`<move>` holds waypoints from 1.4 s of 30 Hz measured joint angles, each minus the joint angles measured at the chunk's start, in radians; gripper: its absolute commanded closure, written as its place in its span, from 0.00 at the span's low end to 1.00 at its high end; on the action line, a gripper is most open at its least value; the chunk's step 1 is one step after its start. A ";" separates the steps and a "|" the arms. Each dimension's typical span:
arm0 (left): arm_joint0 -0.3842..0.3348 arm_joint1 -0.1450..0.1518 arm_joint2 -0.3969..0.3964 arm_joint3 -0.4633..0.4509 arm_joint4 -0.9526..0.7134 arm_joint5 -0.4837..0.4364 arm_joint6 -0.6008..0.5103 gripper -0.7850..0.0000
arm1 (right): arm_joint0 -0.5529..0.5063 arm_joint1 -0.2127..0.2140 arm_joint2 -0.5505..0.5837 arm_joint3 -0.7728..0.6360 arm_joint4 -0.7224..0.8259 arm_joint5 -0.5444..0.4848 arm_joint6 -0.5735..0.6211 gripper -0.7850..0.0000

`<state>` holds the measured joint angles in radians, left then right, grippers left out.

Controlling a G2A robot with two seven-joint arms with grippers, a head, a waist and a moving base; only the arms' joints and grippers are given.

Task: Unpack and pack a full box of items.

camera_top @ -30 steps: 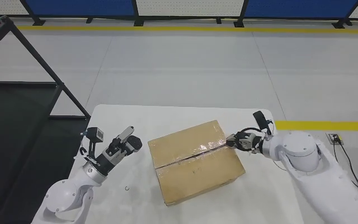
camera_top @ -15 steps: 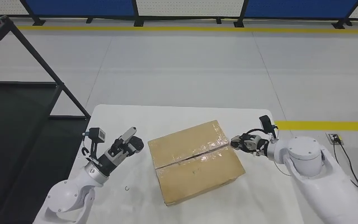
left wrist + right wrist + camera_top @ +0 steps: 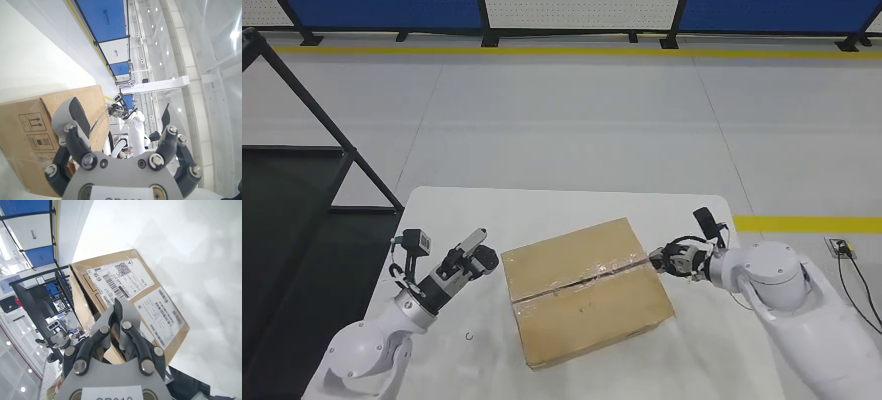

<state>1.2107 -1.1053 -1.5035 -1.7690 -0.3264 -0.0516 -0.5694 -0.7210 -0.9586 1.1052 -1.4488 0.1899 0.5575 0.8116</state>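
A sealed brown cardboard box (image 3: 582, 290) lies askew in the middle of the white table (image 3: 542, 205), clear tape along its top seam. Its end face carries shipping labels (image 3: 121, 279). My right gripper (image 3: 660, 258) is at the right end of the seam, and its fingers (image 3: 118, 306) are shut together against the labelled end. My left gripper (image 3: 478, 254) hovers just off the box's left end, apart from it. Its fingers (image 3: 79, 113) stand wide open with nothing between them, beside the box's printed side (image 3: 28, 123).
A small dark bit (image 3: 470, 335) lies on the table near the left arm. A black metal frame (image 3: 312, 120) stands off the table's left side. The table's far edge and rounded corners are close behind the box.
The box has shifted slightly to the left and turned a little. My right gripper drew back from the seam end, then came in again. The left gripper has barely moved.
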 measured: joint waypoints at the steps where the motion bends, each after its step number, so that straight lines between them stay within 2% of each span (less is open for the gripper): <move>1: 0.000 0.000 0.001 0.001 0.007 -0.001 0.004 0.00 | 0.003 -0.001 -0.006 0.002 -0.003 -0.004 0.004 1.00; 12: -0.002 0.000 -0.009 0.008 -0.006 -0.009 0.010 0.00 | 0.020 -0.016 -0.062 -0.033 -0.026 -0.028 0.001 1.00; 13: -0.003 0.000 -0.012 0.009 -0.008 -0.010 0.009 0.00 | 0.020 -0.017 -0.060 -0.038 -0.026 -0.022 -0.013 0.76; 15: -0.004 0.001 -0.018 0.010 -0.014 -0.012 0.008 0.00 | 0.013 -0.018 -0.039 -0.049 -0.006 -0.012 -0.046 0.00; 22: -0.016 0.003 -0.051 0.020 -0.043 -0.022 0.000 0.00 | -0.050 -0.002 0.114 -0.077 0.093 -0.018 -0.132 0.00; 29: -0.028 0.009 -0.098 0.034 -0.071 -0.021 -0.028 0.00 | -0.191 0.005 0.293 -0.126 0.267 -0.129 -0.259 0.00; 31: -0.031 0.010 -0.105 0.036 -0.079 -0.022 -0.044 0.00 | -0.225 0.007 0.324 -0.135 0.294 -0.156 -0.261 0.00; 35: -0.035 0.014 -0.116 0.041 -0.084 -0.028 -0.086 0.00 | -0.232 0.008 0.331 -0.137 0.301 -0.163 -0.256 0.00; 42: -0.035 0.014 -0.116 0.041 -0.084 -0.028 -0.085 0.00 | -0.232 0.008 0.330 -0.137 0.300 -0.163 -0.256 0.00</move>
<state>1.1753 -1.0912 -1.6190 -1.7282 -0.4099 -0.0794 -0.6543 -0.9530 -0.9510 1.4354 -1.5855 0.4903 0.3947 0.5557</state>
